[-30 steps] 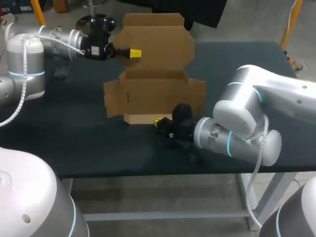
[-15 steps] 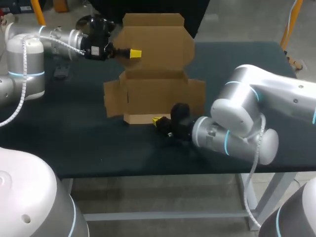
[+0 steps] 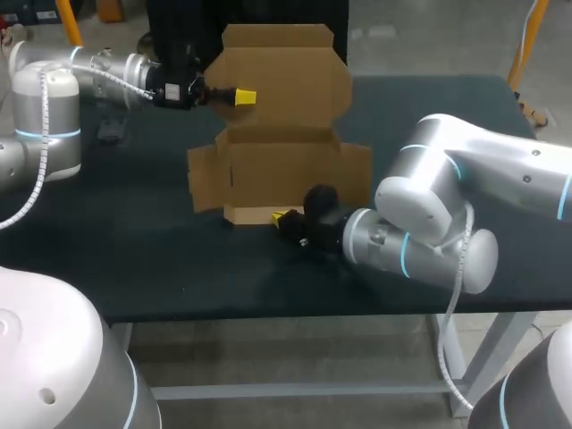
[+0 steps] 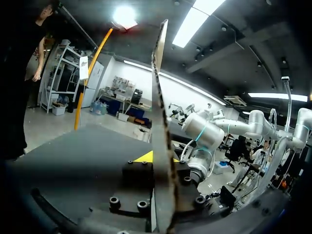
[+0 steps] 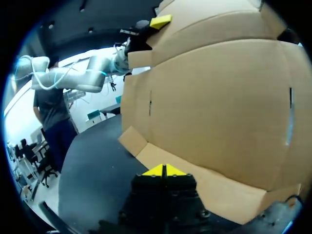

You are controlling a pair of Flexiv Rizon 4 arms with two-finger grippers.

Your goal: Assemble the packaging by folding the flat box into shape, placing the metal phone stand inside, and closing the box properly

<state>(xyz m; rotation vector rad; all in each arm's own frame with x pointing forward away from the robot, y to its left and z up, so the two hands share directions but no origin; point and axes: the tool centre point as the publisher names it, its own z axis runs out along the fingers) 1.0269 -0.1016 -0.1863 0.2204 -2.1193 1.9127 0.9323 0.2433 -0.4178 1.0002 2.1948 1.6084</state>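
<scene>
The cardboard box (image 3: 281, 165) stands half-formed in the middle of the table (image 3: 134, 259), its lid (image 3: 277, 67) raised at the back and its front wall upright. A low front flap (image 3: 250, 214) lies flat at the wall's foot, running side to side. Our left gripper (image 3: 241, 96) is clamped on the lid's left edge, the cardboard passing between its fingers. Our right gripper (image 3: 282, 217), fingertips pressed together with nothing between them, sits at the flap's near edge and points into the wall. It is the nearer arm, so we judge the next fold is its to make. Since a second ago it has slid a little leftward along the flap, while the left gripper has not moved. We cannot see the phone stand.
</scene>
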